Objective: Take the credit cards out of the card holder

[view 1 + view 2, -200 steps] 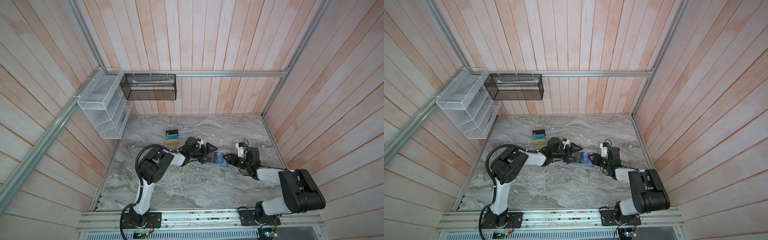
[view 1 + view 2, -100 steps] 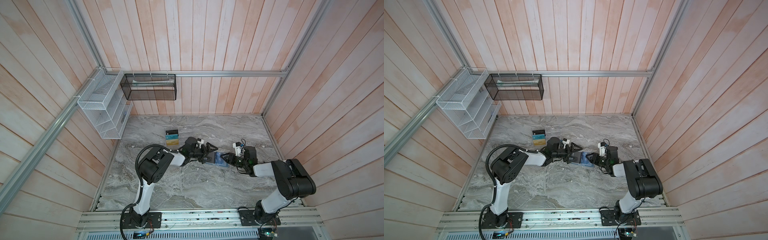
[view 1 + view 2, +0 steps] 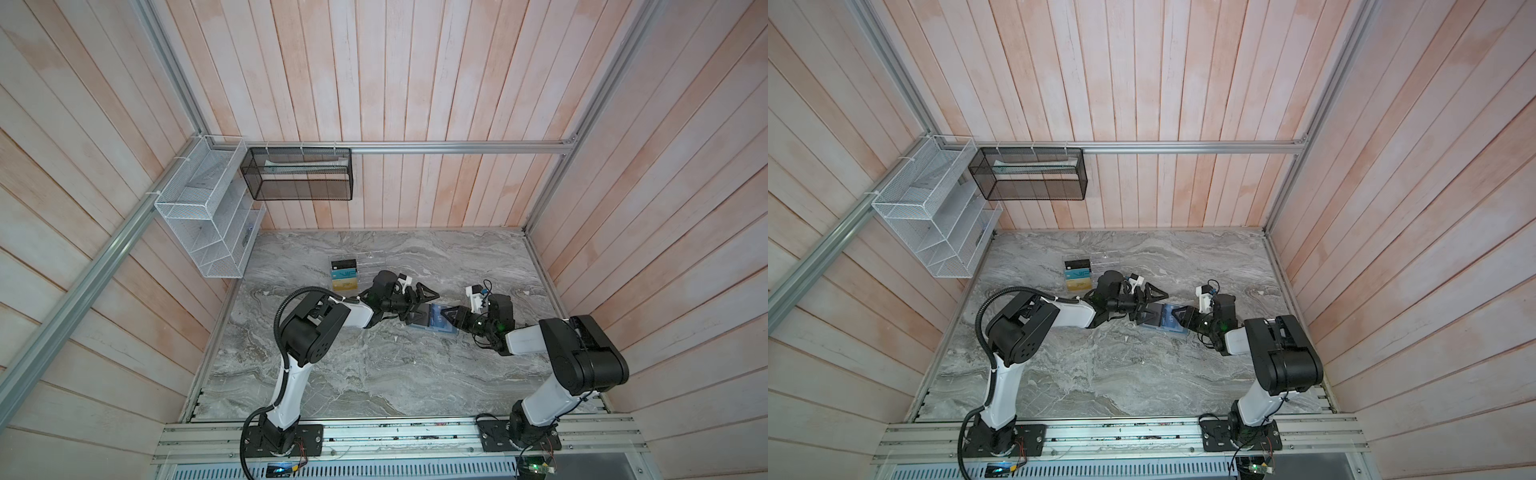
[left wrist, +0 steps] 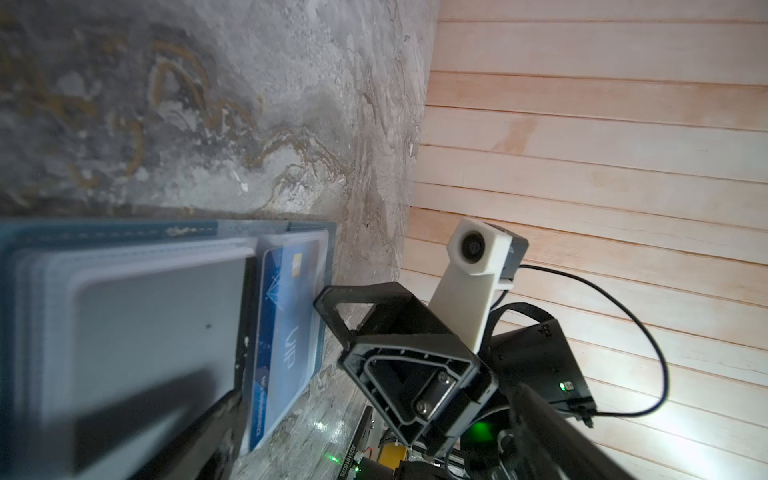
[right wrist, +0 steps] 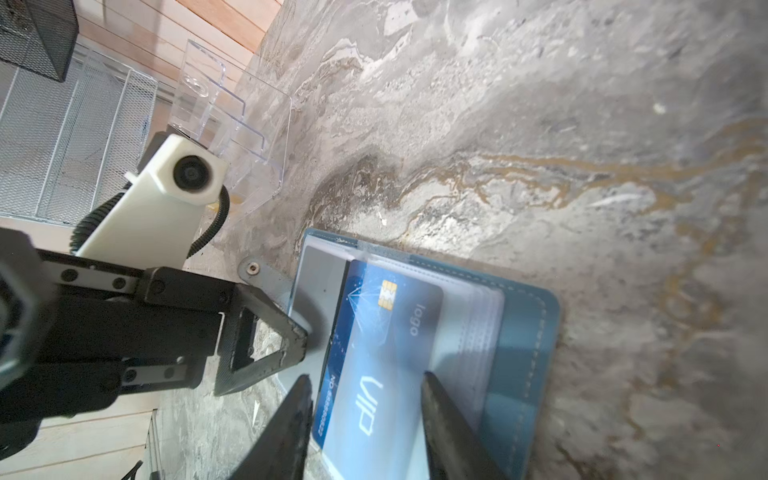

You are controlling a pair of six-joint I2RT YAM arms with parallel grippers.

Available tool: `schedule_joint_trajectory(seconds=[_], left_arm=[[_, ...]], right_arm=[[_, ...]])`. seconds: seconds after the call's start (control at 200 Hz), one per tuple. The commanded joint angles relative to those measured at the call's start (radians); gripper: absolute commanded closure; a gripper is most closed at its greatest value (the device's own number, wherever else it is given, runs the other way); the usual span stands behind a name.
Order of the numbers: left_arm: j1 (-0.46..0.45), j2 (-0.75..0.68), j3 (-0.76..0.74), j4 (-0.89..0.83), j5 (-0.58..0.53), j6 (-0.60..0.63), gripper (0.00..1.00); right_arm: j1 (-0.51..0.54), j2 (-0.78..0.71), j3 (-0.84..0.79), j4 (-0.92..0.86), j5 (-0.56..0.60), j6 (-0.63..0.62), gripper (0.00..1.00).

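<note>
Left end effector (image 3: 426, 306), spread wide, hovers over one leaf of the open card holder (image 5: 523, 340) on the surface (image 5: 540, 124); right end effector (image 5: 365, 376) straddles the dark blue card (image 5: 374, 332) inside it, grip impossible to tell; best pinched squarely, then drawn out flat

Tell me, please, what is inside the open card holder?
In the card holder, one dark blue VIP card shows in the topmost of a stack of pale sleeves. Whether the sleeves beneath hold more cards is hidden; only their edges show.
</note>
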Motion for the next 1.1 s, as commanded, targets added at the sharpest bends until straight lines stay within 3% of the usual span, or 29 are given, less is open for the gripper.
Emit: schedule_joint_trajectory(seconds=[0.0, 0.375, 0.505, 0.945, 1.095], left_arm=[[0.006, 0.035, 0.041, -0.093, 0.011, 0.093, 0.02], [0.000, 0.047, 0.078, -0.287, -0.014, 0.283, 0.07], [-0.007, 0.054, 0.071, -0.286, -0.006, 0.291, 0.13], [-0.027, 0.069, 0.068, -0.244, 0.037, 0.266, 0.18], [-0.026, 0.072, 0.051, -0.236, 0.033, 0.267, 0.24]], right_arm=[[-0.004, 0.036, -0.026, -0.043, 0.012, 0.000, 0.56], [-0.004, 0.039, -0.023, -0.039, 0.009, -0.002, 0.57], [-0.003, 0.041, -0.025, -0.034, 0.009, 0.000, 0.57], [-0.004, 0.043, -0.029, -0.023, 0.004, 0.004, 0.58], [-0.004, 0.042, -0.028, -0.021, 0.003, 0.006, 0.58]])
